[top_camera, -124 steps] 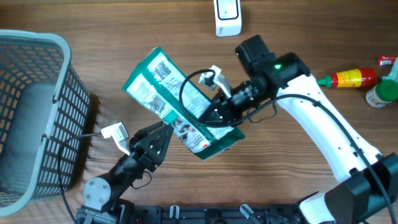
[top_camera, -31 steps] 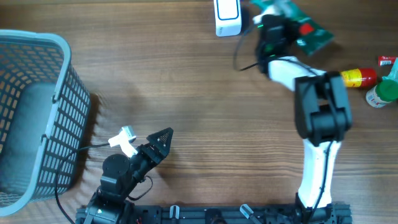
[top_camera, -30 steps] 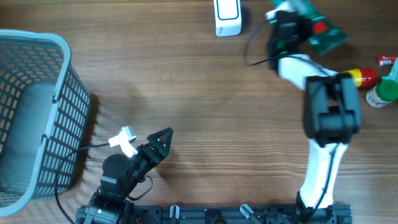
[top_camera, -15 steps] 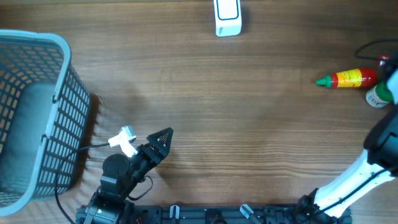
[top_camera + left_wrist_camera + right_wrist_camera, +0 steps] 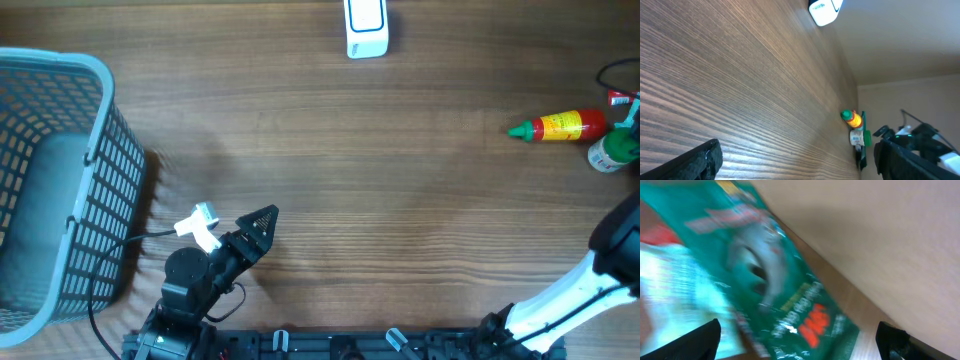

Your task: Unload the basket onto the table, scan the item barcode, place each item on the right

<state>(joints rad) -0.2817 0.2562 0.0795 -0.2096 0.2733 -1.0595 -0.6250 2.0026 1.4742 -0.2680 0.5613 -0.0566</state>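
The left gripper (image 5: 797,152) is spread wide with nothing between its fingers (image 5: 695,162), which sit apart at the two lower corners of the left wrist view, above bare wood; it rests low at the near-left of the table (image 5: 400,200), just beside the basket (image 5: 100,75) and pointing toward the middle. The right gripper (image 5: 797,330) is also spread, its dark fingertips (image 5: 692,345) far apart at the bottom corners of the right wrist view. The packet (image 5: 775,280), green with red lettering and a white panel, fills most of that view ahead of them, too blurred to tell whether it touches either finger; nothing shows it pinched. The right arm (image 5: 560,300) runs off the right edge of the overhead view, its end out of sight there. The scanner (image 5: 365,28) stands at the far edge of the table, near the middle. A sauce bottle (image 5: 562,126) lies on its side near the right edge, with a green-capped bottle (image 5: 612,152) just beside it. The whole centre of the table between basket, scanner and bottles is open wood, brown with a long grain; beyond the packet, a strip of wood meets a pale plain wall (image 5: 865,230).
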